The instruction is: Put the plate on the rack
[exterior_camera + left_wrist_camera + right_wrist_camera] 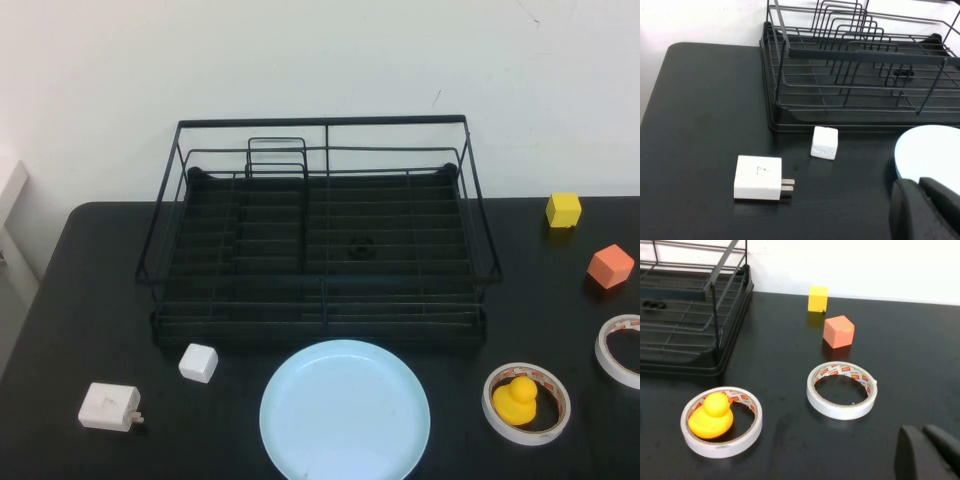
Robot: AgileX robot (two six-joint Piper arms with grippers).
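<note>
The pale light-blue plate [345, 411] lies flat on the black table, just in front of the black wire rack [322, 236]; its edge shows in the left wrist view [932, 152]. The rack [860, 75] is empty. My left gripper [920, 182] is shut and empty, hovering high beside the plate's left edge. My right gripper [924, 432] is shut and empty, over the table to the right, near a tape ring. Neither arm shows in the high view.
A white charger [109, 407] and a white cube [198, 362] lie front left. A tape ring holding a yellow duck [525, 401], another tape ring [620, 349], an orange cube [610, 266] and a yellow cube [563, 209] are at the right.
</note>
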